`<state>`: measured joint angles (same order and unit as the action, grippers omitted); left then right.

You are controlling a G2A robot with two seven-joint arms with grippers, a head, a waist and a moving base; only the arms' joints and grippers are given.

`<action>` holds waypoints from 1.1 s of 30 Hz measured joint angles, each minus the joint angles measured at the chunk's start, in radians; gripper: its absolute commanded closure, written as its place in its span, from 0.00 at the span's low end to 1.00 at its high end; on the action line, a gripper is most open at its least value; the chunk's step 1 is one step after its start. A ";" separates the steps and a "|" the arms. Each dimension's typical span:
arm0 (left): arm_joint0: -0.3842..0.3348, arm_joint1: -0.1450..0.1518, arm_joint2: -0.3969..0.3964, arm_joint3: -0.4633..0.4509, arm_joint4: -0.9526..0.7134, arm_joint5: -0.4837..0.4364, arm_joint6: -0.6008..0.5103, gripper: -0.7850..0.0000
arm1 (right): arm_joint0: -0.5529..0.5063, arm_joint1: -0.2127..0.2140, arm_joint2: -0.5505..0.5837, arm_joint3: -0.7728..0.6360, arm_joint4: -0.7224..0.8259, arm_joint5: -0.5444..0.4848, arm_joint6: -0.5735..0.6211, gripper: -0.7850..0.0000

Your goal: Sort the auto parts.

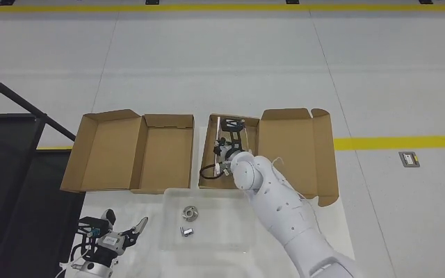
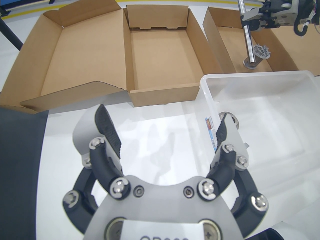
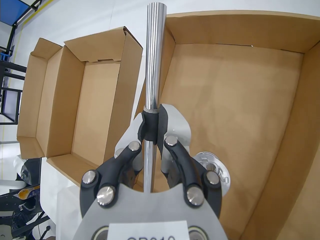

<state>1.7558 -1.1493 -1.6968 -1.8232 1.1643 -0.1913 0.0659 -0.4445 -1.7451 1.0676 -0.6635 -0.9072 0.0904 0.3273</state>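
My right gripper (image 3: 152,123) is shut on a long polished steel rod (image 3: 155,58), held nearly level over the right cardboard box (image 3: 237,101). From the left wrist view the rod (image 2: 246,28) is held in that gripper (image 2: 252,17), its near end close to a flanged metal hub (image 2: 261,51) lying in the box. The hub (image 3: 212,168) sits near the box's near wall. My left gripper (image 2: 165,128) stands open with nothing in it, well above the table beside the clear plastic bin (image 2: 250,74). In the top view the bin (image 1: 236,240) holds a round metal part (image 1: 190,212) and a small metal piece (image 1: 186,231).
The left cardboard box (image 1: 167,156) stands with its lid (image 1: 108,149) folded out to the left, and nothing lies in it (image 2: 160,58). The right box's lid (image 1: 295,149) lies open to the right. A black surface (image 2: 20,171) borders the table on the left gripper's side.
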 measured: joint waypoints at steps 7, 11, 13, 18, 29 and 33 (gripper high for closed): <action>0.000 0.000 0.000 0.000 0.000 0.000 0.000 0.00 | 0.008 -0.019 -0.040 0.021 -0.017 0.049 0.042 1.00; 0.000 0.000 0.000 0.000 0.000 0.000 0.000 0.00 | 0.043 -0.033 -0.053 0.083 -0.003 0.056 0.051 0.66; 0.000 0.000 0.000 0.000 0.000 0.000 0.000 0.00 | 0.056 -0.040 -0.056 0.110 0.007 0.056 0.050 0.60; 0.000 0.000 0.000 0.000 0.000 0.000 0.000 0.00 | 0.084 -0.053 -0.058 0.174 0.030 0.046 0.029 0.56; 0.000 0.000 0.000 0.000 0.000 0.000 0.000 0.00 | 0.091 -0.067 -0.070 0.187 0.017 0.025 -0.059 0.56; 0.000 0.000 0.000 0.000 0.000 0.000 0.000 0.00 | 0.050 -0.064 -0.081 0.118 -0.023 0.009 -0.131 0.55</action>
<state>1.7558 -1.1493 -1.6968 -1.8232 1.1643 -0.1913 0.0659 -0.3948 -1.8087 0.9866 -0.5459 -0.9299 0.0990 0.1958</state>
